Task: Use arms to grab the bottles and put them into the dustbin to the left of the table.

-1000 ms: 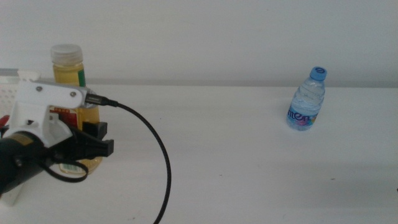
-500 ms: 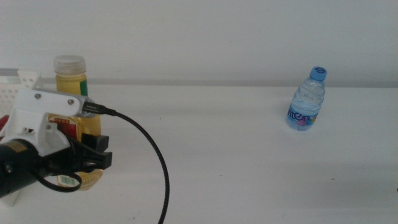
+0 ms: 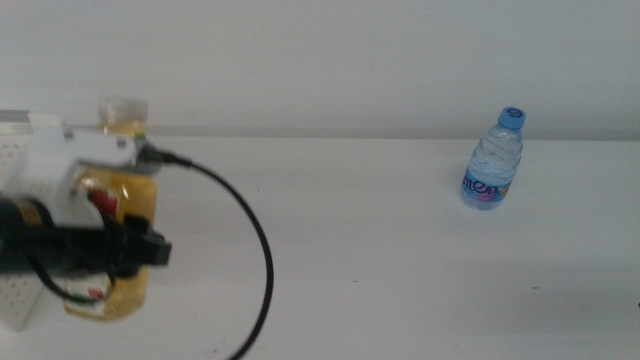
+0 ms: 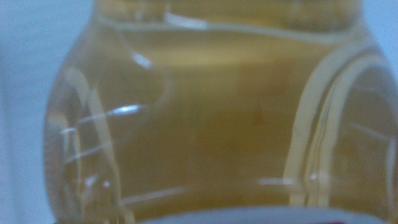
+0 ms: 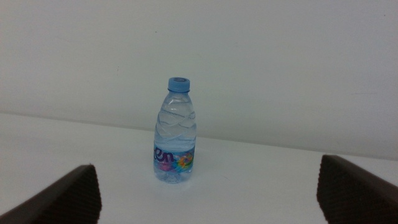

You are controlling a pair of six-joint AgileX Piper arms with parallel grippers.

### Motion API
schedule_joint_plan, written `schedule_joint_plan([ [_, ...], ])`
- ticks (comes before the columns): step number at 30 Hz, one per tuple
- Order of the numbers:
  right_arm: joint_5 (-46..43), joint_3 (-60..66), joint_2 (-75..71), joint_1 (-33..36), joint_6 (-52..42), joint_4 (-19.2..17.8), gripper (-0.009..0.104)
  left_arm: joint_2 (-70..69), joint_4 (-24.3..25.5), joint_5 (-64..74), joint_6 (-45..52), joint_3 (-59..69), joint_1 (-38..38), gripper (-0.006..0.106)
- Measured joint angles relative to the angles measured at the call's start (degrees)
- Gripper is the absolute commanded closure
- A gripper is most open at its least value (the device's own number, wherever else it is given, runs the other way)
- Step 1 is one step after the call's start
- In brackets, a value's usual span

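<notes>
- Left tool (image 3: 150, 250) at the far left of the bench (image 3: 380, 240), clamped on the juice bottle (image 3: 118, 215); amber body fills the left wrist view (image 4: 205, 118).
- Juice bottle lifted and tipped, cap end up and leaning toward the right, long axis near upright but slanted; blurred in the middle view.
- Dustbin (image 3: 18, 160) directly behind and left of the held bottle, perforated white wall just visible at the picture's left edge; likely only a short carry leftward over the rim before release.
- Black cable (image 3: 255, 250) loops from the left arm across the bench; probably no hindrance to that move.
- Water bottle (image 3: 494, 160) upright, far right, well apart from the left tool; right arm much nearer.
- Right tool (image 5: 208, 190) with jaws spread wide, facing the water bottle (image 5: 176, 132), not touching it; nothing between them.
- No red can recognisable.
</notes>
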Motion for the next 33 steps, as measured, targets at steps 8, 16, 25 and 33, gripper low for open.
schedule_joint_plan([
  [8,0.0,0.0,0.0,0.0,0.0,0.0,0.002,4.0,1.8,19.8,5.9,-19.7,7.7,0.102],
  [16,0.0,0.0,0.0,0.0,0.0,0.0,0.002,16.2,1.4,34.2,14.7,-35.9,17.7,0.102],
  [25,0.0,0.0,0.0,0.0,0.0,0.0,0.002,29.3,3.8,39.2,22.5,-51.0,27.6,0.102],
  [33,0.0,0.0,0.0,0.0,0.0,0.0,0.002,35.4,2.6,39.2,27.0,-50.6,36.6,0.102],
])
